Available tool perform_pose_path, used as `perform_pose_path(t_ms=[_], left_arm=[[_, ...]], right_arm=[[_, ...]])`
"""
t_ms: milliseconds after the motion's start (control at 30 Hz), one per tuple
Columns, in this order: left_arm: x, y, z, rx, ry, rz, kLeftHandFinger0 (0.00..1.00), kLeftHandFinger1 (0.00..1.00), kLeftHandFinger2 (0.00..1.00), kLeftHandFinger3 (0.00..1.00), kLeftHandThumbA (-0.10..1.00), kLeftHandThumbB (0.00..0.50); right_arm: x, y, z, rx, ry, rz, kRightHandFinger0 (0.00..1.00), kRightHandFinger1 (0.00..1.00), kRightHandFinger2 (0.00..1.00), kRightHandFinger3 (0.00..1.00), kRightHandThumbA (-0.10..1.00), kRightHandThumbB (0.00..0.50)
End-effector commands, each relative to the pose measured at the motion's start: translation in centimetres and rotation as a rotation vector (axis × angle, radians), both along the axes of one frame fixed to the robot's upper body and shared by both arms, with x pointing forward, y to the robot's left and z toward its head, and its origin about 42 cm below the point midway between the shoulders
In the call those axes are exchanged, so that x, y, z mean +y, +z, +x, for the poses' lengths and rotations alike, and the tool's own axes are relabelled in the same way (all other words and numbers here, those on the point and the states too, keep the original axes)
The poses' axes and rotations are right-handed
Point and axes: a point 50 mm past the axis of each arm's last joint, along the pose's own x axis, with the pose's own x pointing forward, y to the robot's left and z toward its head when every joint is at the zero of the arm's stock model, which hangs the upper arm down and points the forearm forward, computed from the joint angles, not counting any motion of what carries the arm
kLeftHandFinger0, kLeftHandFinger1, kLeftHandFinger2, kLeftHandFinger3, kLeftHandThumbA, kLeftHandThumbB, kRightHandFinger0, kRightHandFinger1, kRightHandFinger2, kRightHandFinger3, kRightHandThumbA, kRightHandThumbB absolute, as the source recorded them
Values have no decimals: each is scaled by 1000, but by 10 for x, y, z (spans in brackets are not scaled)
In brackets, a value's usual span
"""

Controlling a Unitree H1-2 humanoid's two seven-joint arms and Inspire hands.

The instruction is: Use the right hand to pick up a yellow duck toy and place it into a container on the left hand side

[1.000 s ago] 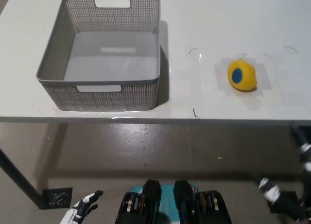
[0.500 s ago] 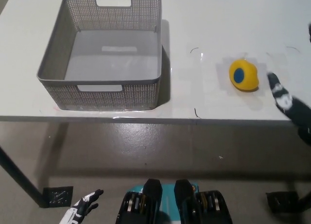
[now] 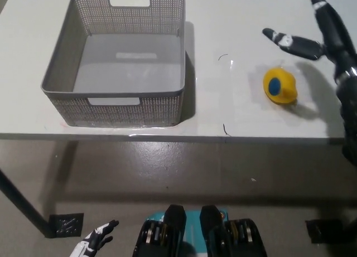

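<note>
The yellow duck toy with a blue spot lies on the white table, right of centre. My black right hand hovers above and just behind it, open, fingers spread, holding nothing. The grey mesh container stands at the table's left, with nothing inside. My white left hand hangs low at the bottom left, below the table's level, fingers apart.
The table's front edge runs across the middle of the view, with grey floor below it. A dark table leg slants at the lower left. Bare tabletop lies between the container and the duck.
My right arm has moved forward and a little up from the lower right, out over the tabletop, and its hand is now above the duck. Duck and container have not moved.
</note>
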Motion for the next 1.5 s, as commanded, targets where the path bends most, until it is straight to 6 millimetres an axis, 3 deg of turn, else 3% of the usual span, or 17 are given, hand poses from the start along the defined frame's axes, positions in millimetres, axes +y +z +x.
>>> perform_pose_path(t_ms=[0,367,500,600,700,800,1000,1267,1467], left_arm=[[5,7,-2,-50,-15,12,1000,1000,1000,1000,1000,344],[5,12,6,-70,-13,15,1000,1000,1000,1000,1000,341],[7,13,4,-73,-6,15,1000,1000,1000,1000,1000,339],[8,15,8,-78,-8,17,1000,1000,1000,1000,1000,333],[9,17,12,-80,-17,22,1000,1000,1000,1000,1000,347],[9,18,13,-77,-25,26,1000,1000,1000,1000,1000,353],[8,18,12,-78,-24,23,1000,1000,1000,1000,1000,346],[10,17,7,-81,-14,19,1000,1000,1000,1000,1000,342],[11,16,7,-83,-12,25,1000,1000,1000,1000,1000,348]], right_arm=[[5,53,54,95,-71,-163,1000,1000,1000,1000,914,494],[25,75,91,337,-98,-264,1000,1000,1000,1000,938,488],[32,74,94,395,-101,-303,1000,1000,1000,1000,953,500],[32,74,95,431,-87,-308,1000,1000,1000,1000,906,483],[29,75,95,454,-77,-326,1000,1000,1000,1000,942,500],[21,69,94,454,-36,-346,1000,1000,1000,1000,961,467],[21,57,93,515,-45,-382,1000,1000,1000,1000,1000,500],[28,37,92,589,-77,-458,1000,1000,1000,1000,953,500],[19,28,91,613,-63,-457,1000,1000,1000,1000,950,493]])
